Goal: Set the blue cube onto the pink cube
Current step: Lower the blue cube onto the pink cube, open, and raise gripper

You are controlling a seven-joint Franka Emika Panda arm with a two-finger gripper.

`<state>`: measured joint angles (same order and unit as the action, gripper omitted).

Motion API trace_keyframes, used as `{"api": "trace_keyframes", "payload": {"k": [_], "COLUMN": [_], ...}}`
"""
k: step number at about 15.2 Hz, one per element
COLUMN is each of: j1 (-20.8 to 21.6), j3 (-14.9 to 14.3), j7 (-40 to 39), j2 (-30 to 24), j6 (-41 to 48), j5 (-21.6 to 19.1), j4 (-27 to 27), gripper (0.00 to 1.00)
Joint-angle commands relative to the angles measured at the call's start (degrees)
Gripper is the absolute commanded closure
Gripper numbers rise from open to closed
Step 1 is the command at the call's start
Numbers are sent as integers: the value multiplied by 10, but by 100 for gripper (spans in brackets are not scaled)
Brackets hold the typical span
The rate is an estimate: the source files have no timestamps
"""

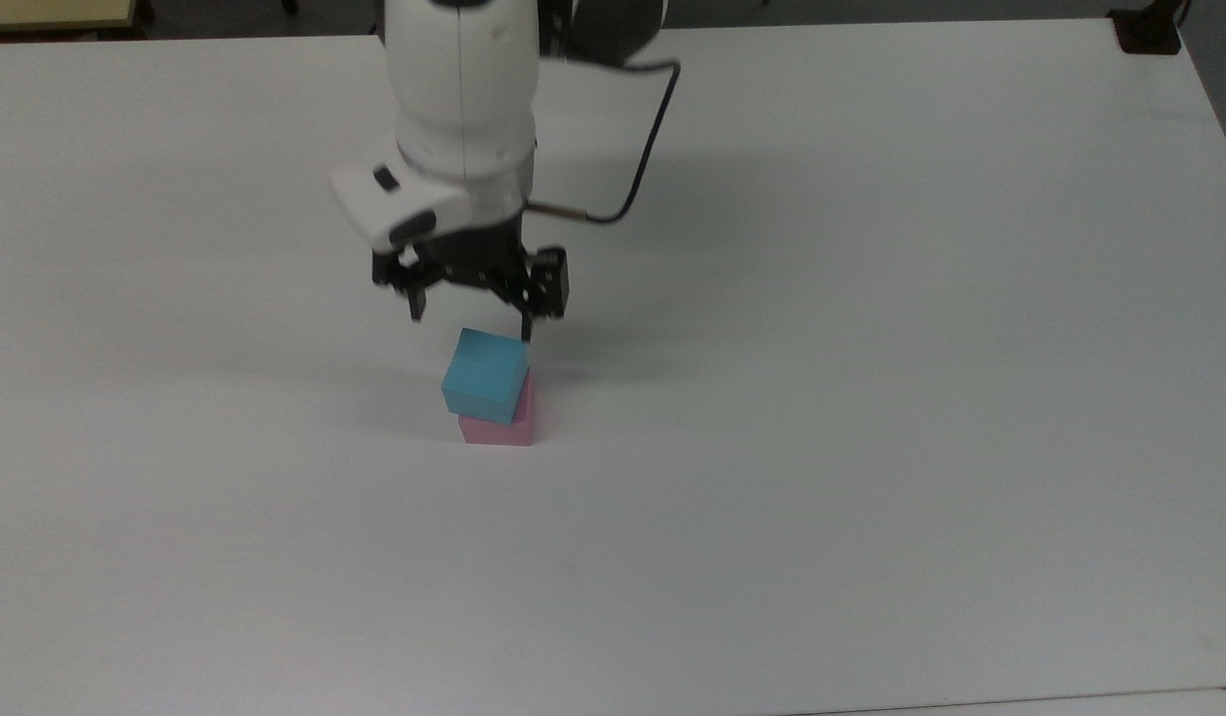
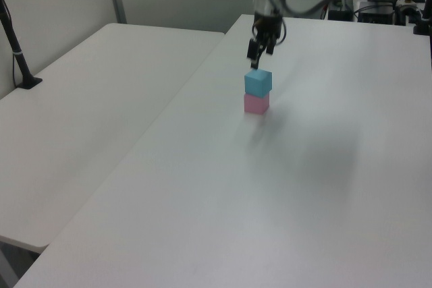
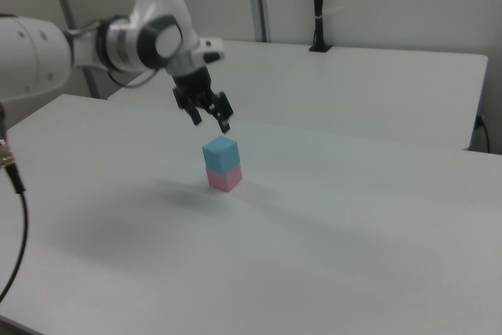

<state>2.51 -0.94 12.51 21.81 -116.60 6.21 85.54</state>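
Gripper [image 1: 470,321] hangs just above the stack with its fingers spread, grasping nothing. Blue cube [image 1: 484,372] sits on the pink cube [image 1: 503,428], turned slightly askew and overhanging toward the top view's left, on the white table [image 1: 871,398].

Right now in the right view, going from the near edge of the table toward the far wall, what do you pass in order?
Pink cube with the blue cube stacked on it → the open tool above and behind them → the black post on the far table.
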Motion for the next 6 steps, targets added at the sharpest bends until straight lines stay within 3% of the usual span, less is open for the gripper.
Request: {"api": "trace_keyframes", "payload": {"k": [1, 6], "j1": [5, 11], "j3": [-6, -6], "j7": [3, 8], "j2": [-89, -121], "j6": [109, 181], "j5": [-5, -35], "j4": [24, 30], "gripper": [0, 0]}}
